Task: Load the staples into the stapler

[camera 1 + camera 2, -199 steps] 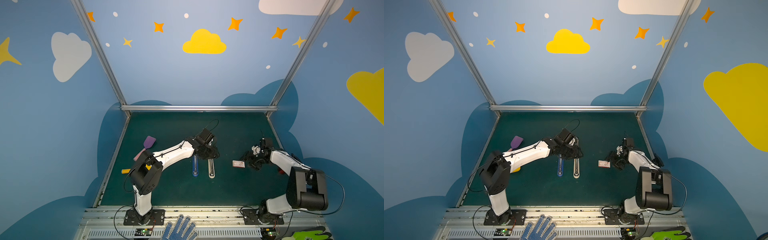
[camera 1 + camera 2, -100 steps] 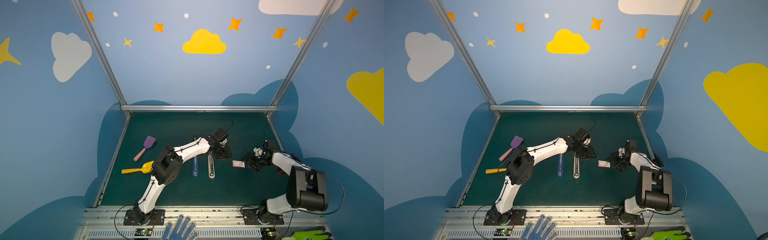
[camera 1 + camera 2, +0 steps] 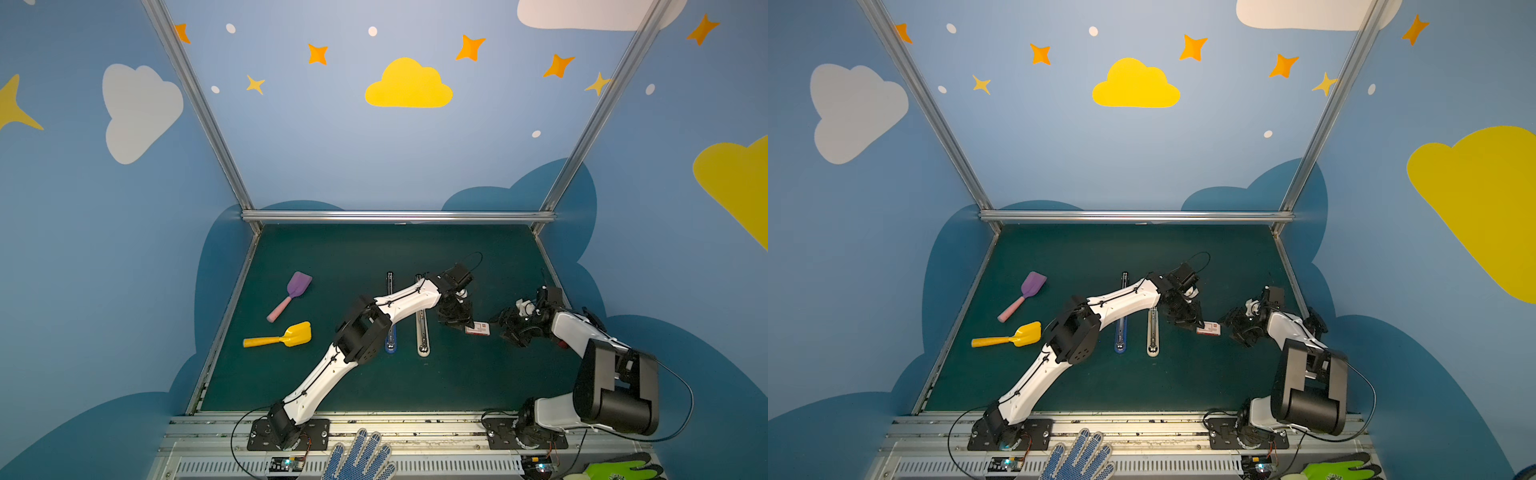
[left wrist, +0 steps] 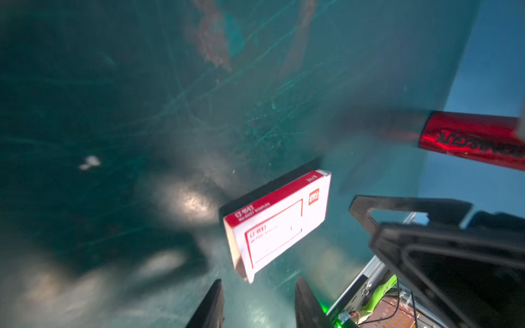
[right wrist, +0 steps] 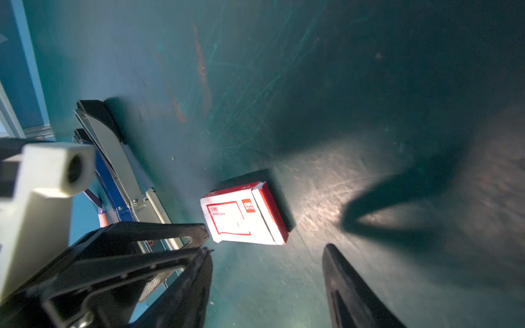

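We are looking at the small flat white cardboard box of staples with red print, which is lying flat on the dark green tabletop between the two arms. Its long axis is running roughly from 9 to 3 o'clock in both top views. The left fingers are standing apart with nothing between them, and the box is lying just beyond their tips at about 4 o'clock, one short end pointing into their gap. The right fingers are spread wider and are empty too, with the box at their 9 o'clock in the top views, a short way beyond their tips, so we are judging the left arm the nearer. In the right wrist view we cannot tell whether a left fingertip is touching the box's corner. The box is looking closed, so the staples and any inner tray are hidden. The left arm is covering the middles of the long blue stapler and the long silver stapler, both lying at the box's 9 o'clock.
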{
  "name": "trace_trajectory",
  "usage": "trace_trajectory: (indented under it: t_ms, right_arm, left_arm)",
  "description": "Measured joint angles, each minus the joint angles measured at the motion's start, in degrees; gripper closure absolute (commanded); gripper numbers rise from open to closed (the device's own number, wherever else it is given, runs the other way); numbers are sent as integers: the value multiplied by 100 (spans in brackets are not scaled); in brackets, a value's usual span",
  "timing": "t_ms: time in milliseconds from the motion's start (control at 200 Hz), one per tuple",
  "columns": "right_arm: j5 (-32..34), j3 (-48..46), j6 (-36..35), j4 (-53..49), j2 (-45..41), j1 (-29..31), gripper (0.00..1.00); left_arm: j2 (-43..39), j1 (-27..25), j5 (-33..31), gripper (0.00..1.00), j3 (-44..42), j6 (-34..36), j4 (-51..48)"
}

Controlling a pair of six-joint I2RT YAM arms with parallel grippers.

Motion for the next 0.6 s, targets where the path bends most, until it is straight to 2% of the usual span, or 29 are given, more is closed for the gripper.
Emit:
trace_trajectory:
  t_ms: [190,436,601]
  right_arm:
    - [-48,-7,2,55,0,-4,39]
    - [-138,-17,-9,55,13,-2,43]
    - [-133,-17,-48,48,55,83,44]
  left_arm:
    - [192,-9,68,76,192,-15,-149]
    - [205,-4,107,96,289,22,-234]
    - [208,28,98,96,289,118,-299]
